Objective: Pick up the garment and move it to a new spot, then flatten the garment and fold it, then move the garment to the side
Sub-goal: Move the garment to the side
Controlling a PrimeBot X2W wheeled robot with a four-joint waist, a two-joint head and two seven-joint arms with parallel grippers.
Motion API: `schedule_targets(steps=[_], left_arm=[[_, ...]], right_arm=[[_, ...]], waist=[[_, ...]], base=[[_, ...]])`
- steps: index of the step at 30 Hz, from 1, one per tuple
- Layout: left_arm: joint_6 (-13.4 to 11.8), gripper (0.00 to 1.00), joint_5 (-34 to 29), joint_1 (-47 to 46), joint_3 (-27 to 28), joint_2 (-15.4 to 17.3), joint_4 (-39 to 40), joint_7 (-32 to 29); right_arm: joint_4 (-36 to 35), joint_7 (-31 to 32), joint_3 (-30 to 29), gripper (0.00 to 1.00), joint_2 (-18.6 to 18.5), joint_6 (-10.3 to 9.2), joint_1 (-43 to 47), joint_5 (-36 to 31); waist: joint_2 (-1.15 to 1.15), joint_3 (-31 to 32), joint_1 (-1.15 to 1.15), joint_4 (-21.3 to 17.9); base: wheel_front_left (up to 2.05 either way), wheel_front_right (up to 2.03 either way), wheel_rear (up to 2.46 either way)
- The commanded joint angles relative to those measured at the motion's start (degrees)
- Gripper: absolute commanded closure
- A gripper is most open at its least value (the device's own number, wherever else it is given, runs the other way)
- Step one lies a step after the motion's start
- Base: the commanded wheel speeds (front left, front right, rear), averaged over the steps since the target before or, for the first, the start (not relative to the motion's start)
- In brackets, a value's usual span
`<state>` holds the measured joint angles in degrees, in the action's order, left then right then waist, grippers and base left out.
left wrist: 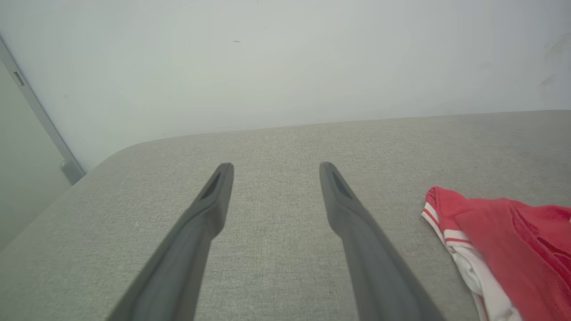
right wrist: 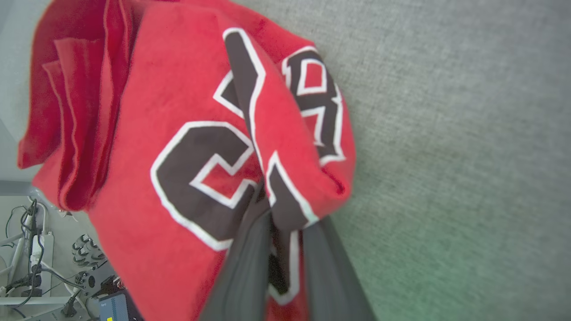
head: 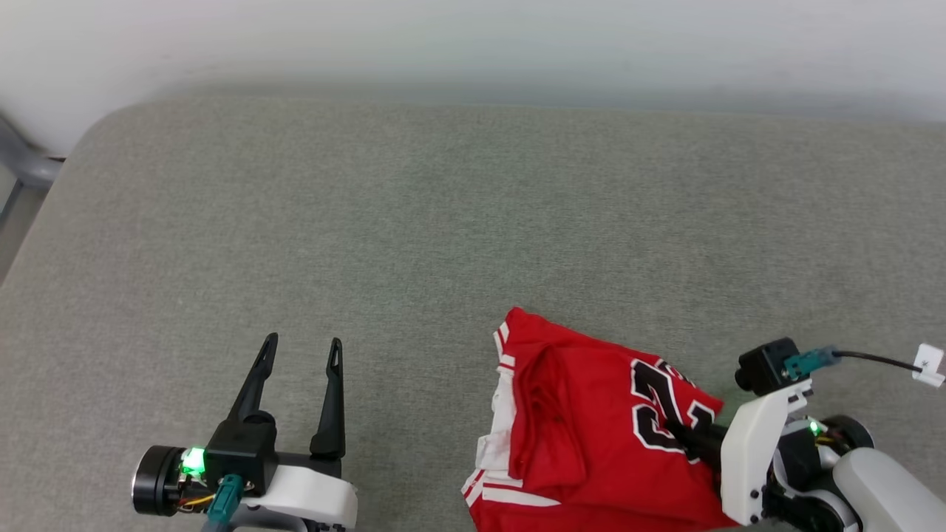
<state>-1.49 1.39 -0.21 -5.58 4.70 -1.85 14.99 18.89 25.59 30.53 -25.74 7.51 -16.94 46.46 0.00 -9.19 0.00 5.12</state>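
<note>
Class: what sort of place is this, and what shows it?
Probably a robotics lab: a grey fabric-covered surface against a plain white wall, with cabled power strips on the floor below.

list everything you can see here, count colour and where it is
garment: one, red with white sleeve trim and black white-edged numerals, crumpled at the near right of the surface
surface: one, grey fabric, across the foreground
wall: one, pale, behind the surface
frame: one, grey metal, by the surface's far left corner
cables: several, dark, on the floor past the surface's edge
left gripper: one, dark fingers, open, over the surface left of the garment
right gripper: one, dark fingers, shut on a fold of the garment at the numerals
</note>
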Motion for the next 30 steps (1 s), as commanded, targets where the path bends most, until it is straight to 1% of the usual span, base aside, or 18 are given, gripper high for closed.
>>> schedule_targets(steps=[1, 5, 8, 12, 18, 21, 24, 30], left_arm=[[0.1, 0.00, 0.3, 0.5, 0.1, -0.2, 0.0, 0.3], [0.0, 0.00, 0.1, 1.0, 0.4, -0.2, 0.2, 0.3], [-0.3, 0.00, -0.1, 1.5, 0.6, -0.2, 0.6, 0.3], [-0.4, 0.00, -0.3, 1.9, 1.1, 0.2, 1.1, 0.3], [-0.5, 0.00, -0.4, 1.2, 1.5, 0.6, 2.0, 0.3], [-0.8, 0.00, -1.2, 0.4, 1.5, 1.2, 2.7, 0.3], [-0.8, 0.00, -1.4, -0.8, 1.6, 1.7, 3.2, 0.2], [-0.3, 0.00, -1.8, -3.6, 1.0, 2.7, 4.6, 0.2]], right_arm=[[-0.4, -0.9, 0.2, 1.00, -0.1, -0.05, -1.3, 0.1], [-2.5, -3.3, 0.4, 1.00, -1.9, -0.05, -2.6, -0.3], [-4.2, -4.1, 0.4, 1.00, -4.3, -0.05, -3.6, -0.9], [-6.6, -4.0, 0.0, 1.00, -7.7, -0.05, -4.9, -2.0], [-8.8, -2.2, -2.4, 1.00, -12.8, -0.05, -7.1, -3.4], [-8.4, -1.1, -3.1, 1.00, -14.9, -0.05, -9.0, -3.8], [-6.7, -0.5, -4.3, 1.00, -16.7, -0.05, -10.9, -4.0], [-1.6, -0.4, -7.2, 1.00, -20.3, -0.05, -14.8, -5.5]], waist=[[0.00, 0.6, 0.00, -0.7], [0.00, 1.4, 0.00, -2.7], [0.00, 1.7, 0.00, -4.6], [0.00, 1.6, 0.00, -7.7], [0.00, 0.1, 0.00, -12.4], [0.00, -1.4, 0.00, -14.4], [0.00, -3.3, 0.00, -15.4], [0.00, -8.0, 0.00, -14.7]], base=[[0.00, 0.00, 0.00], [0.00, 0.00, 0.00], [0.00, 0.00, 0.00], [0.00, 0.00, 0.00], [0.00, 0.00, 0.00], [0.00, 0.00, 0.00], [0.00, 0.00, 0.00], [0.00, 0.00, 0.00]])
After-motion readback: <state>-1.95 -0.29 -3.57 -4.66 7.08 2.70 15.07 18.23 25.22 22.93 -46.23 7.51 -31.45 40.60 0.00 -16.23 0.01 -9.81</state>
